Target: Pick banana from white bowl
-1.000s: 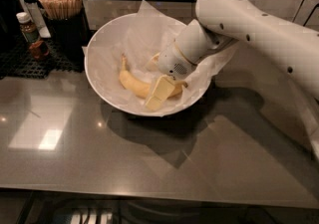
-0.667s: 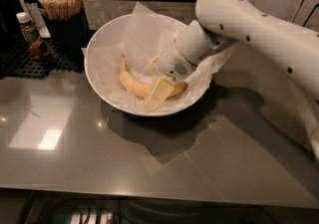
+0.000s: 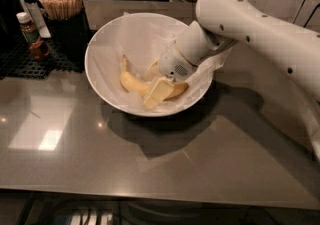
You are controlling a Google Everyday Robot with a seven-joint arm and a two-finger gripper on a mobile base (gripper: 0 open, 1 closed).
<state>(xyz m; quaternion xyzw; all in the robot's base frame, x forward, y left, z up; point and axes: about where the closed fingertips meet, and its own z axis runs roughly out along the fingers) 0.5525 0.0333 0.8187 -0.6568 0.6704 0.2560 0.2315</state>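
A smooth, glossy grey counter point(image 3: 150, 169) fills the near part of the scene and throws back soft patches of light on its left side. Over its right half the arm point(image 3: 260, 29), a thick, rounded white shell dotted with small dark holes, reaches from the right edge down and to the left into the white bowl point(image 3: 95, 76). The bowl is wide, round and matte, and it stands on the counter's far middle, lined with crinkled white paper point(image 3: 140, 34) whose corners rise over the far rim. To its left, on a black grid mat point(image 3: 30, 64), a dark holder is packed with thin pale wooden sticks point(image 3: 61, 1). The banana point(image 3: 131, 83), curved, yellow and unpeeled, lies in the bottom of the bowl with its short stem pointing to the far side. The gripper point(image 3: 159, 89), pale yellow and blocky, is on the banana's right half, covering part of it; it is not clamped on the fruit. At the far left stands a small brown bottle point(image 3: 27, 26) with a white cap.
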